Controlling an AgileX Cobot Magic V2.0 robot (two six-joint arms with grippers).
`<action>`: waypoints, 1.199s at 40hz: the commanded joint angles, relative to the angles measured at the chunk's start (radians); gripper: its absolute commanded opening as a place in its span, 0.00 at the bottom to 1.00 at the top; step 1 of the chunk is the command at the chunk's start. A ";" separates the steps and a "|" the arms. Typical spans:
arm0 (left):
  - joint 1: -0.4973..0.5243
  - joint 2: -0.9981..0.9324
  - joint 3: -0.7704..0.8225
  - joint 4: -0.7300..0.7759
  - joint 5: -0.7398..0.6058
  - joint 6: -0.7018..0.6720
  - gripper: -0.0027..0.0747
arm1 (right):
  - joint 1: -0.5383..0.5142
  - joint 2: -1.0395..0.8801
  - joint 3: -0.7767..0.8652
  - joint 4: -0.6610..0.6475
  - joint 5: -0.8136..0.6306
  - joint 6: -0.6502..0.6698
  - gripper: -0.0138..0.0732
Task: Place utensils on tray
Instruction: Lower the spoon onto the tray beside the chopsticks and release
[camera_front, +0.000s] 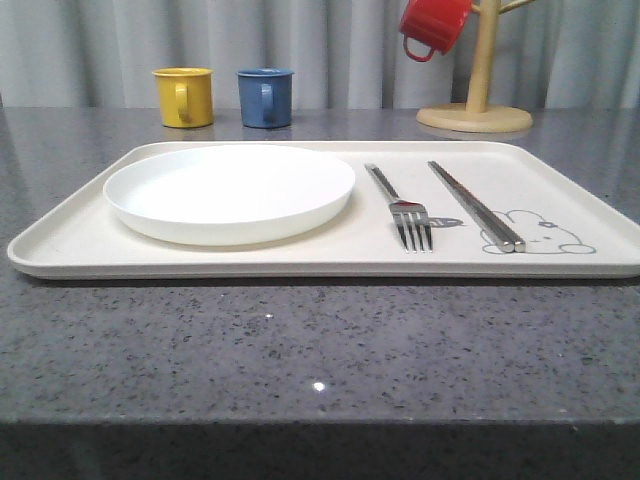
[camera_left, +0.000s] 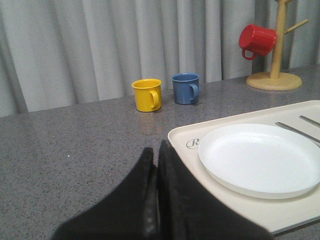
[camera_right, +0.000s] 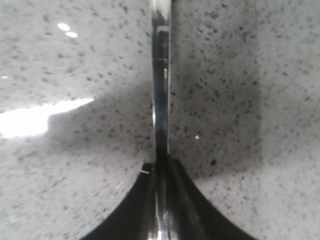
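The cream tray (camera_front: 60, 250) lies across the grey stone table. On it sit a round white plate (camera_front: 228, 190) at the left, a steel fork (camera_front: 400, 205) in the middle and a pair of steel chopsticks (camera_front: 475, 205) beside the rabbit drawing. My left gripper (camera_left: 156, 155) is shut with nothing in it, held back well away from the tray's (camera_left: 185, 137) near left corner and the plate (camera_left: 260, 157). My right gripper (camera_right: 161, 167) is shut on a slim steel handle, the spoon (camera_right: 161, 75), held over bare tabletop. Its bowl is out of view.
A yellow mug (camera_front: 184, 96) and a blue mug (camera_front: 265, 97) stand behind the tray near the curtain. A red mug (camera_front: 433, 25) hangs on the wooden mug stand (camera_front: 475, 115) at the back right. Open tabletop runs in front of the tray.
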 joint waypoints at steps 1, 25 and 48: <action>-0.001 0.013 -0.028 -0.015 -0.080 -0.009 0.01 | 0.016 -0.113 -0.029 -0.001 0.017 0.035 0.08; -0.001 0.013 -0.028 -0.015 -0.080 -0.009 0.01 | 0.448 -0.243 -0.027 0.044 0.093 0.213 0.08; -0.001 0.013 -0.028 -0.015 -0.080 -0.009 0.01 | 0.532 -0.117 0.011 0.070 0.056 0.263 0.08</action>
